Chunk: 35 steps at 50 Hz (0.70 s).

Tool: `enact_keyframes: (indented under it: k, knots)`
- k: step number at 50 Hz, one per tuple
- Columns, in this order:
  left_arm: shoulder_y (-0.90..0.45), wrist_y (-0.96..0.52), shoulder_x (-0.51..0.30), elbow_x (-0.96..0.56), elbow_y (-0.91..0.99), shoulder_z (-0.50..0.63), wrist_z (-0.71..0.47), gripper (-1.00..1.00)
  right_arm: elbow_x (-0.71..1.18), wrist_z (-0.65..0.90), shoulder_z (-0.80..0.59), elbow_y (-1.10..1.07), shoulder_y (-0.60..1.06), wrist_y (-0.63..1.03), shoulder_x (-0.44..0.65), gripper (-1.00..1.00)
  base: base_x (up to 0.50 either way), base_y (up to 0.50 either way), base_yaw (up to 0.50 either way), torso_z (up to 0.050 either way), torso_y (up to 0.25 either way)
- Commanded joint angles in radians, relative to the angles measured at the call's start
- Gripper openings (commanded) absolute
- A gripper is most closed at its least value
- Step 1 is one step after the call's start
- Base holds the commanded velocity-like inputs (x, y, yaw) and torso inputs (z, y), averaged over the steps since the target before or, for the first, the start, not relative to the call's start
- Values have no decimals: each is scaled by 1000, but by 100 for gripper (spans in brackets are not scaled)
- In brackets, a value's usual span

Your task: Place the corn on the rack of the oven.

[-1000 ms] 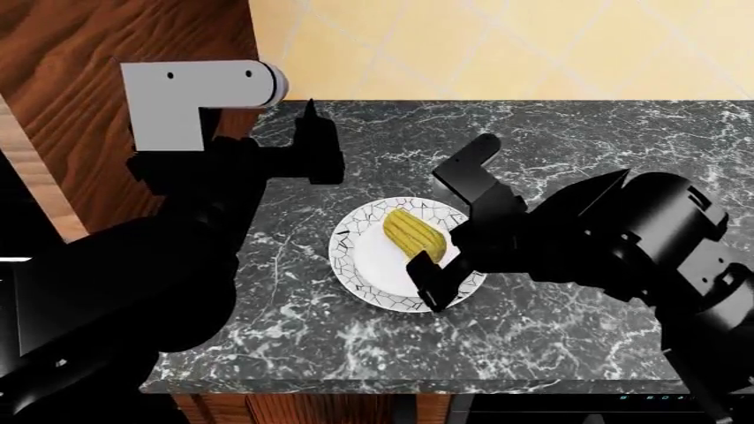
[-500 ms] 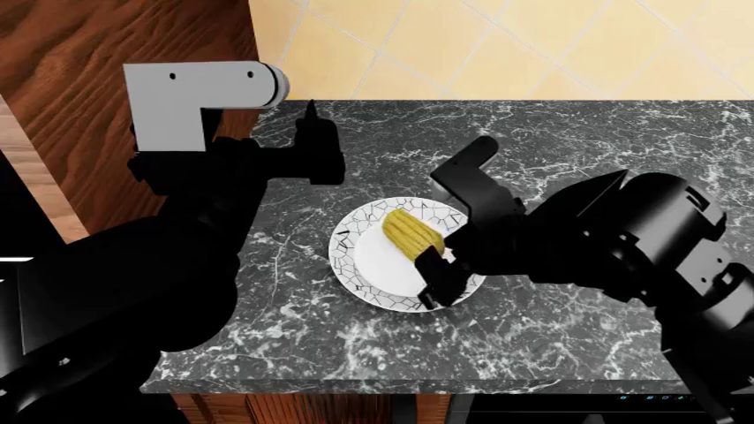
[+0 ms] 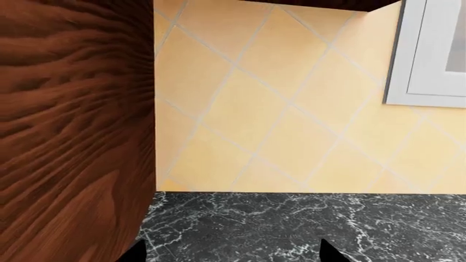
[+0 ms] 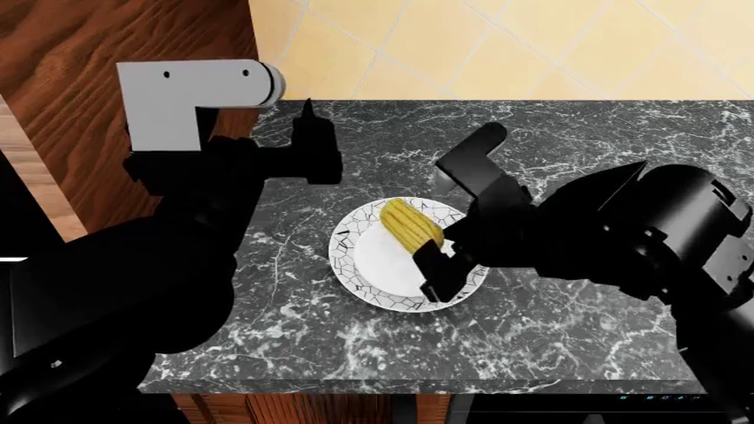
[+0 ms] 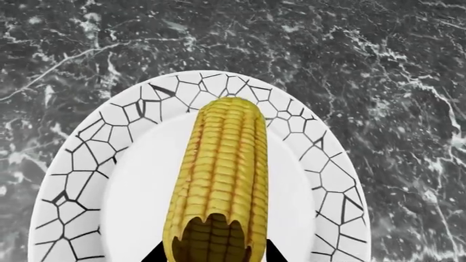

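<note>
The corn [image 5: 222, 180] is a stubby yellow cob over a round white plate [image 5: 80, 180] with black crackle lines. My right gripper [image 5: 211, 255] is shut on the cob's near end, a black fingertip tight against each side. The head view shows the corn [image 4: 410, 223] above the plate [image 4: 377, 265], held by the right gripper [image 4: 439, 258]. My left gripper [image 3: 233, 254] is open and empty over the back of the counter beside the wooden cabinet; in the head view this gripper [image 4: 313, 141] is left of the plate. The oven shows only as a dark strip with cyan marks [image 4: 624, 399]. The rack is out of view.
The black marble counter [image 4: 566, 336] carries the plate near its middle. A tall brown wooden cabinet [image 4: 130, 35] bounds it on the left and a yellow tiled wall [image 4: 507, 44] runs behind. A white window frame [image 3: 429, 54] sits on that wall.
My right gripper has shifted slightly up and toward the back of the counter, and the corn has moved with it. The left arm has stayed where it was.
</note>
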Motion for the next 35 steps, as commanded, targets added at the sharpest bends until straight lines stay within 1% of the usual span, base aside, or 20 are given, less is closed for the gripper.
enact_keyframes:
  k: [1, 9, 15, 24, 35]
  knots:
    - [-6, -5, -6, -18, 10, -8, -16, 100, 67, 88, 88, -108, 9, 34, 50, -100, 0, 0, 0, 0, 0]
    - [-6, -4, -9, -25, 21, -8, -21, 100, 140, 179, 164, -207, -26, 47, 99, -100, 0, 0, 0, 0, 0]
    - [-6, -3, -14, -38, 38, -18, -31, 100, 207, 258, 232, -308, -92, 24, 142, -100, 0, 0, 0, 0, 0]
    - [2, -3, -17, -54, 58, -19, -41, 100, 270, 327, 301, -408, -151, -23, 171, -100, 0, 0, 0, 0, 0]
    - [14, -9, -24, -78, 90, -22, -63, 100, 282, 375, 368, -480, -206, -102, 205, -100, 0, 0, 0, 0, 0]
